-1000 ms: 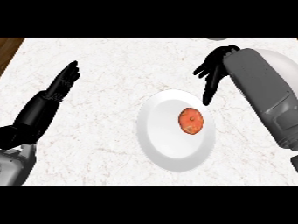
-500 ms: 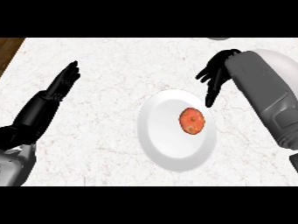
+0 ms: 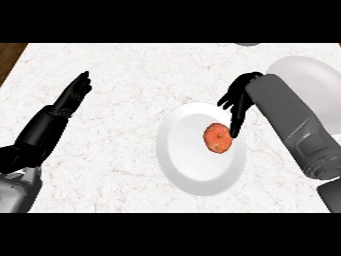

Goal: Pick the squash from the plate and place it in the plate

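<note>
Orange squash (image 3: 217, 138): we see it lying on the near white plate (image 3: 191, 170), right of centre.
Right robot hand (image 3: 237, 102): released, fingers straight; it has dropped closer, fingertips now touching the squash's right edge, so we judge the grasp is about to begin.
Left robot hand (image 3: 71, 97): open, held above the worktop (image 3: 129, 75).
Far plate (image 3: 317, 85): the likely destination.

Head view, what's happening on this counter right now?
The robot's right hand is over the near white plate, fingers pointing down beside the orange squash, which lies on that plate, not yet gripped. A second white plate sits further right, partly behind the forearm. The left hand rests open at the left, touching nothing.
</note>
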Controlling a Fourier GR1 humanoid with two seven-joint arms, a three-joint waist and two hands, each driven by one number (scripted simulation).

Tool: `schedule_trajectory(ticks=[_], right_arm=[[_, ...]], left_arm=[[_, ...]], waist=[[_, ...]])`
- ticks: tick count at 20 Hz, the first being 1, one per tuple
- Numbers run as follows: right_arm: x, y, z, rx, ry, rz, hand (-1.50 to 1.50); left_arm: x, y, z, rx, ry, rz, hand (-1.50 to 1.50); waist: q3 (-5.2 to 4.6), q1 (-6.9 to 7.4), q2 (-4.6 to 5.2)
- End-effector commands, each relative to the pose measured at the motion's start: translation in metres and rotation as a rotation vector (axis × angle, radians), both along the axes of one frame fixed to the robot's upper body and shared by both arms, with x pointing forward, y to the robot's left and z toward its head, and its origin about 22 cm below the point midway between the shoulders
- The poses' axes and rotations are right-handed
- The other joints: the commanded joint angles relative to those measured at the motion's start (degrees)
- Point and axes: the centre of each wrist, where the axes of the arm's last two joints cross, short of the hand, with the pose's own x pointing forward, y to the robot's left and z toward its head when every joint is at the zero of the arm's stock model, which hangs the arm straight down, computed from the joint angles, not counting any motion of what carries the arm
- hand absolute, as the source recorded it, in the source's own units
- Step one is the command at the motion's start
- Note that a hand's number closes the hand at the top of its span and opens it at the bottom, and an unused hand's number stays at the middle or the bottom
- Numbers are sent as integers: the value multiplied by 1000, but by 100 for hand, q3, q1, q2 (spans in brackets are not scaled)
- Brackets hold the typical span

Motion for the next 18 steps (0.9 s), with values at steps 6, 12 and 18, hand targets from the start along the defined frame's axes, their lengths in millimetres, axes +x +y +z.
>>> schedule_trajectory(ticks=[6, 12, 18], right_arm=[[-24, 14, -51, 6, 106, 71, -150], [-26, 31, -53, 3, 169, 124, -150], [-39, 36, -72, 11, 172, 165, -150]], left_arm=[[1, 25, 21, -2, -13, 0, 0], [-3, 0, 0, -18, 5, 15, 0], [11, 18, -2, -19, 10, 40, 0]], waist=[[-1, -65, -38], [-2, -76, -34], [-5, -204, -62]])
